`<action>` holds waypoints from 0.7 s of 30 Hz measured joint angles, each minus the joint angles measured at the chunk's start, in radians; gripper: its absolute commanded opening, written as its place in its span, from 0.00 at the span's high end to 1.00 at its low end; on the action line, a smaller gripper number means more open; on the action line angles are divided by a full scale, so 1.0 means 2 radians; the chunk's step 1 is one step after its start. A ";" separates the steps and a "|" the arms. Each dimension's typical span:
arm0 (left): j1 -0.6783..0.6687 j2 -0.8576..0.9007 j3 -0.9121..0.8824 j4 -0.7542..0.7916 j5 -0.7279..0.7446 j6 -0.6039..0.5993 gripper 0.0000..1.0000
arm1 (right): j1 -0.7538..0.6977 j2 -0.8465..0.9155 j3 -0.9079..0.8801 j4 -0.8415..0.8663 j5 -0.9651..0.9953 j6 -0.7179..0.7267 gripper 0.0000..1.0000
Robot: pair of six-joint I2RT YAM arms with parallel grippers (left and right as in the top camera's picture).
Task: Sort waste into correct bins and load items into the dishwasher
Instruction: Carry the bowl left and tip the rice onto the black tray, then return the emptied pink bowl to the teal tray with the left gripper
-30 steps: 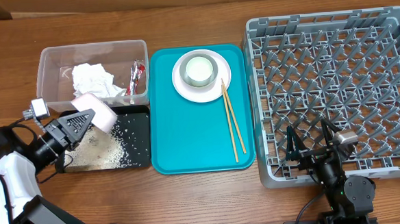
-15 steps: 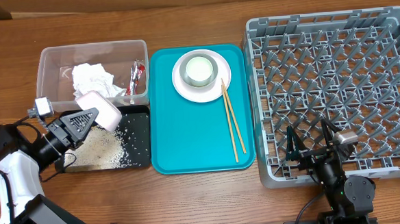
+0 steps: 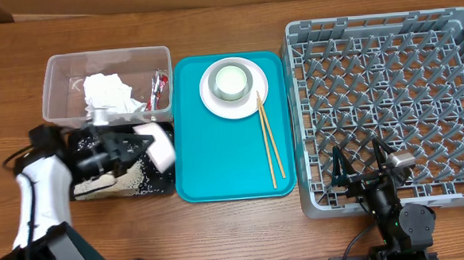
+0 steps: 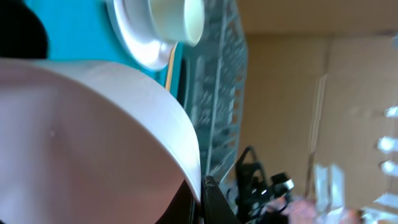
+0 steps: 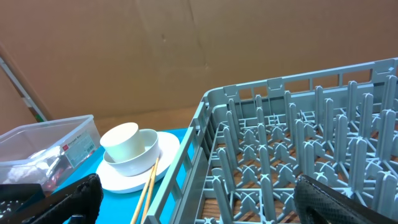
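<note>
One bowl point(image 3: 159, 144) shifted right toward teal tray point(image 3: 218, 158).

Wooden table point(image 3: 237, 225), brown cardboard backdrop point(image 5: 155, 50)

My left gripper point(image 3: 140, 144) is clamped on a white bowl point(image 3: 161, 148), which is tipped on its side and blurred. Directly beneath this hand lies the black tray point(image 3: 161, 183), with rice grains point(image 3: 103, 183) scattered on it. Just beyond the hand sits the clear tub point(image 3: 62, 75), holding crumpled tissue point(image 3: 107, 90) and a red wrapper point(image 3: 160, 86). To the hand's right is the teal tray point(image 3: 225, 154). At its far end, a plate point(image 3: 233, 112) carries a second bowl point(image 3: 250, 81) with a cup point(image 3: 231, 81) inside. The chopsticks point(image 3: 266, 140) lie lengthwise beside the plate. My right gripper point(image 3: 359, 165) is spread wide and empty over the near-left corner of the grey dish rack point(image 3: 388, 74), which stretches ahead and rightward.
</note>
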 measured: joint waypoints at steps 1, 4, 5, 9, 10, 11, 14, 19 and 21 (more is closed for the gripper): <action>-0.022 0.000 0.006 0.001 -0.016 -0.011 0.96 | 0.000 0.000 0.000 0.000 0.000 0.000 0.00; -0.087 0.000 0.024 0.018 -0.056 -0.044 0.96 | 0.000 0.000 0.000 0.000 0.000 0.000 0.00; -0.107 0.000 0.029 0.027 -0.069 -0.055 0.96 | 0.000 0.000 0.000 0.000 0.000 0.000 0.00; -0.211 0.000 0.035 0.067 -0.161 -0.116 0.96 | 0.000 0.000 0.000 0.000 0.000 0.000 0.00; -0.244 0.000 0.035 0.077 -0.195 -0.134 0.96 | 0.000 0.000 0.000 0.000 0.000 0.000 0.00; -0.267 0.000 0.035 0.085 -0.216 -0.147 0.96 | 0.000 0.000 0.000 0.000 0.000 0.000 0.00; -0.344 0.000 0.035 0.115 -0.283 -0.185 0.96 | 0.000 0.000 0.000 0.000 0.000 0.000 0.00; -0.476 0.000 0.035 0.132 -0.437 -0.247 0.96 | 0.000 0.000 0.000 0.000 0.000 0.000 0.00; -0.519 0.001 0.035 0.133 -0.493 -0.266 0.93 | 0.000 0.000 0.000 0.000 0.000 0.000 0.00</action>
